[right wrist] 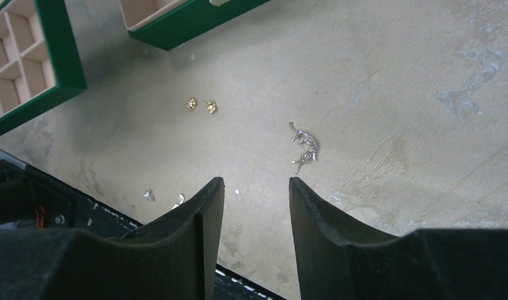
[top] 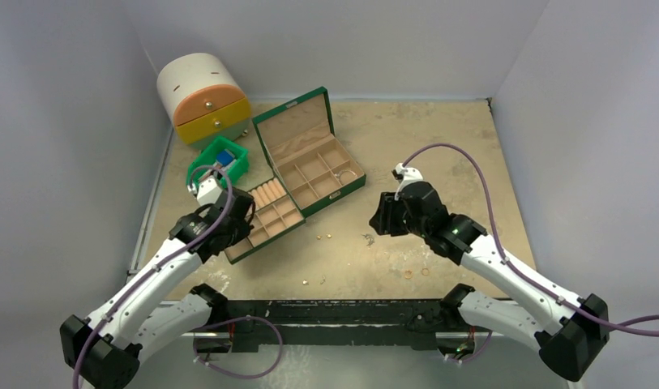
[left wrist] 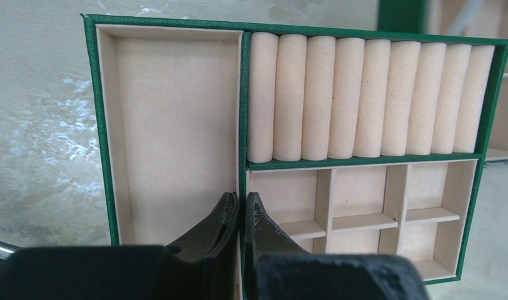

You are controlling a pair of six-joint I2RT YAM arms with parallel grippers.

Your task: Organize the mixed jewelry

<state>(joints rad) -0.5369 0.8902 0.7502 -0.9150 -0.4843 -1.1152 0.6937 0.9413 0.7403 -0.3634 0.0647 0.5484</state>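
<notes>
The left gripper (left wrist: 240, 200) is masked by its own wrist in the top view, and the tiny pieces (top: 314, 281) near the front edge are too small to be identified. In the left wrist view it is seen clenched, the green tray's divider between its jaws. The right gripper (right wrist: 256, 182) is held released above the counter (right wrist: 395, 94), with a silver charm (right wrist: 305, 147) just beyond its fingertips and two gold studs (right wrist: 201, 105) nearby. Two gold rings (top: 408, 274) lie beside the right arm. An open jewelry box (top: 310, 150) stands behind the tray.
</notes>
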